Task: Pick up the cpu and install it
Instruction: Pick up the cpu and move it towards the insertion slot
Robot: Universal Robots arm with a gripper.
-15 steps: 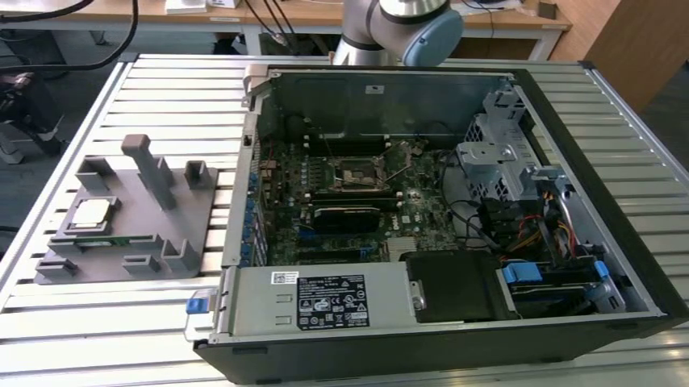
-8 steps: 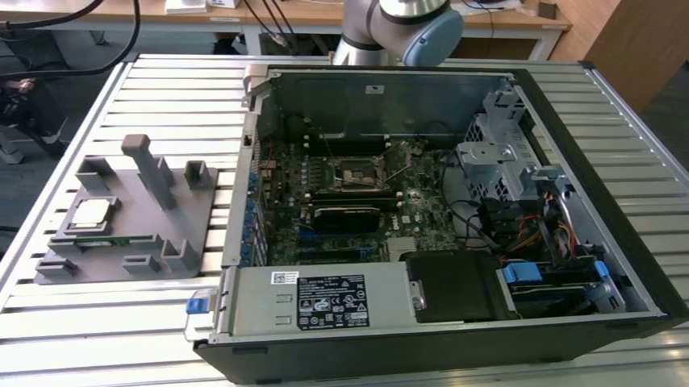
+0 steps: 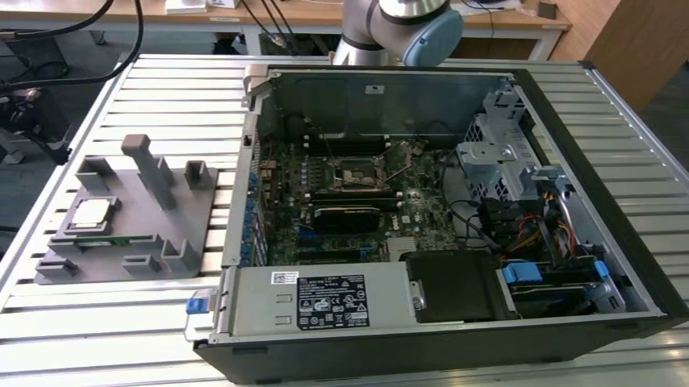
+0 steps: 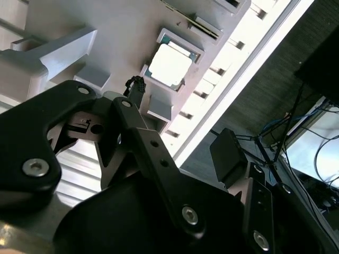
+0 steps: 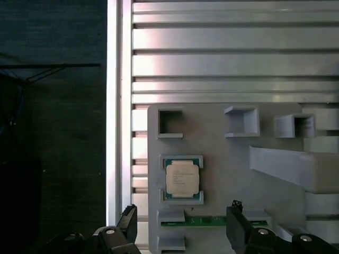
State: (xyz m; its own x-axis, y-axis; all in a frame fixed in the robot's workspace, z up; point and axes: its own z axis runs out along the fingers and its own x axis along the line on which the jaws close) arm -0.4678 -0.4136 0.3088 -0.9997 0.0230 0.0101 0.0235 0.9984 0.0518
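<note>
Two fingers (image 5: 237, 225) of mine were spread wide and held nothing, hanging over the grey holder (image 5: 222, 169). The cpu (image 5: 182, 178) lay flat in a square pocket near the holder's edge that ran along the surface's (image 5: 212, 53) edge. The first wrist view showed a green memory stick (image 5: 204, 221) just beside that pocket. The exterior view showed the open computer case (image 3: 619, 201) and its socket (image 3: 356, 172), well apart from the holder.

Holder (image 3: 131, 219) lies on table (image 3: 161, 89). Cpu (image 3: 90, 213) sits in recess on holder, memory stick (image 3: 116, 239) in slot just beside it. Computer case (image 3: 409, 101) stands at exterior view's right of holder, apart.
</note>
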